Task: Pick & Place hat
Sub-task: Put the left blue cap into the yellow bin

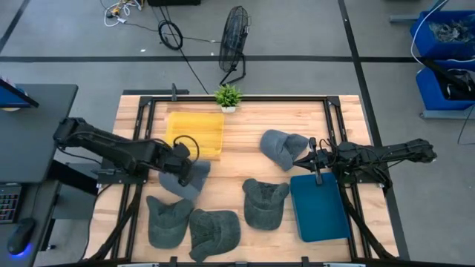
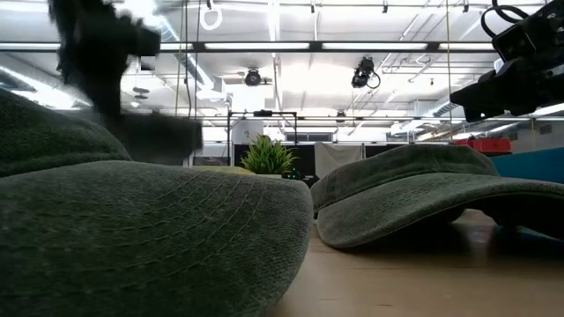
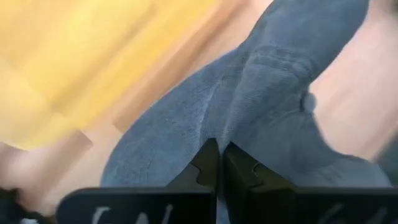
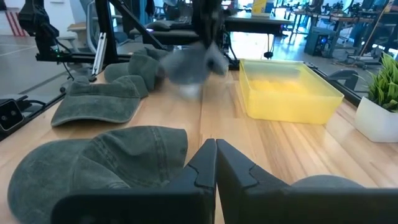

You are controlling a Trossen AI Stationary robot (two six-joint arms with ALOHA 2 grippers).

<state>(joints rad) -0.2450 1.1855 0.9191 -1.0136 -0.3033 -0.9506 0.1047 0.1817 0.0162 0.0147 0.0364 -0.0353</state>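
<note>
My left gripper (image 1: 180,165) is shut on a grey hat (image 1: 187,179) just off the near edge of the yellow bin (image 1: 196,133). In the right wrist view this hat (image 4: 189,62) shows blurred, above the table. Another grey hat (image 1: 282,148) lies on the table at the far right. My right gripper (image 1: 306,160) is shut and empty beside it, above the far edge of the blue tray (image 1: 319,208). Three more grey hats (image 1: 167,219), (image 1: 215,231), (image 1: 265,202) lie along the near side. My left gripper pinches a fold of the hat's crown cloth (image 3: 219,127) between its two shut fingers (image 3: 205,163). The button on top of the crown (image 3: 307,101) lies off to one side of the fingers. The hat hangs below the fingers, lifted off the table.
A small potted plant (image 1: 228,96) stands at the table's far edge, behind the yellow bin. A black frame (image 1: 334,119) runs around the tabletop. Bare wood (image 1: 237,159) lies between the yellow bin and the far right hat.
</note>
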